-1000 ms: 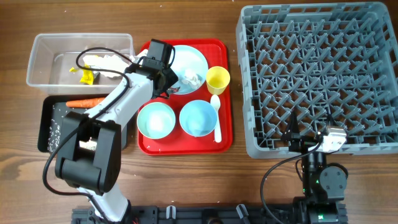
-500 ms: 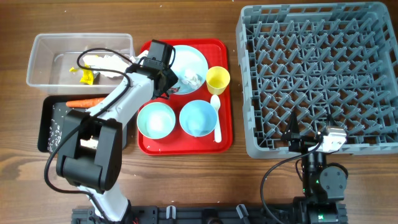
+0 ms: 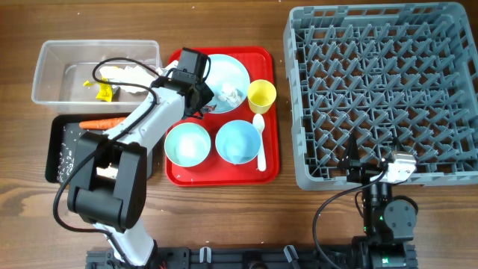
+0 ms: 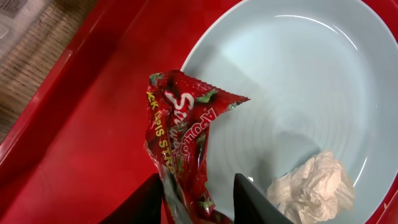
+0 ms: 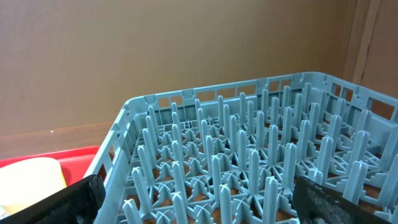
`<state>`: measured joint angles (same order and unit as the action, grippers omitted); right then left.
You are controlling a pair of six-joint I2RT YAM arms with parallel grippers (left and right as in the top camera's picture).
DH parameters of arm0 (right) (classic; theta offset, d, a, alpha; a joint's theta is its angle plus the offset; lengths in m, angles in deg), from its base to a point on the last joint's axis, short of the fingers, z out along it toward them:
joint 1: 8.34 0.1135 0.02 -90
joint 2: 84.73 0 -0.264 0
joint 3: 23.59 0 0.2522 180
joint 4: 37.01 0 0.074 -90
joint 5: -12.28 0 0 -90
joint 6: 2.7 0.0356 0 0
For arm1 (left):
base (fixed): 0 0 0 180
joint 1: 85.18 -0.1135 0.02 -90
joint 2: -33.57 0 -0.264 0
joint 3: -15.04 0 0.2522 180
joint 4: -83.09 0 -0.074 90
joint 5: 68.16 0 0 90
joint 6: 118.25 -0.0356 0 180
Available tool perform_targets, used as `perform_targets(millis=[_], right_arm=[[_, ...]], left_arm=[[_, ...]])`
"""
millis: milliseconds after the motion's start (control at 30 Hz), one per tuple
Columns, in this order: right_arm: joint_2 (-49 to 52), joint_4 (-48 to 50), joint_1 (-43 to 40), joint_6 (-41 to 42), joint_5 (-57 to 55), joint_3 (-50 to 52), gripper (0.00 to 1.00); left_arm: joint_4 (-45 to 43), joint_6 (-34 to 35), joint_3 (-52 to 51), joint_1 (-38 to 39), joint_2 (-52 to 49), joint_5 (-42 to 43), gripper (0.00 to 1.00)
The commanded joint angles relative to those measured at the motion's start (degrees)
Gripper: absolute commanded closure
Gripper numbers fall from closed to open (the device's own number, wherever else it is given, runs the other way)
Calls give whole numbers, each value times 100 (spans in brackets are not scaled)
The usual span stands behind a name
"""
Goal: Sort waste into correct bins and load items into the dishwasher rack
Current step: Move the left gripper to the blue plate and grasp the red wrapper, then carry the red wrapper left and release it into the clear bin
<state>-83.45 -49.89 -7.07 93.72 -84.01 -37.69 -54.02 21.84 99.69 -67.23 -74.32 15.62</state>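
Observation:
My left gripper (image 3: 203, 104) (image 4: 199, 202) is closing on a red wrapper (image 4: 180, 137) at the left rim of the light blue plate (image 3: 233, 69) (image 4: 298, 74). Crumpled tissue (image 3: 230, 95) (image 4: 314, 186) lies on the plate. Two blue bowls (image 3: 187, 143) (image 3: 237, 141), a yellow cup (image 3: 261, 95) and a white spoon (image 3: 260, 146) sit on the red tray (image 3: 224, 173). The clear tub (image 3: 56, 75) holds a yellow wrapper (image 3: 104, 91) and tissue. The black tray (image 3: 58, 149) holds a carrot (image 3: 102, 122) and rice. My right gripper (image 3: 371, 170) (image 5: 199, 199) is open at the grey rack's (image 3: 381, 90) front edge.
The rack (image 5: 249, 143) fills the right half of the table. The left arm reaches over the black tray and the gap between the tub and the red tray. A strip of bare wood runs between the red tray and the rack.

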Motion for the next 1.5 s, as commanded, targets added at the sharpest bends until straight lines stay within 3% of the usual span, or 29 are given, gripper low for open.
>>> perform_targets(millis=[0, 1100, 1333, 1467], right_arm=[[11, 24, -24, 44, -57, 4, 0], [11, 24, -24, 42, -57, 4, 0], [11, 22, -24, 44, -57, 4, 0], [11, 22, -24, 44, -57, 4, 0]], left_arm=[[17, 9, 31, 22, -79, -140, 65], [-101, 11, -94, 22, -81, -140, 73], [-105, 9, -179, 22, -83, -140, 82], [-129, 9, -179, 22, -83, -140, 94]])
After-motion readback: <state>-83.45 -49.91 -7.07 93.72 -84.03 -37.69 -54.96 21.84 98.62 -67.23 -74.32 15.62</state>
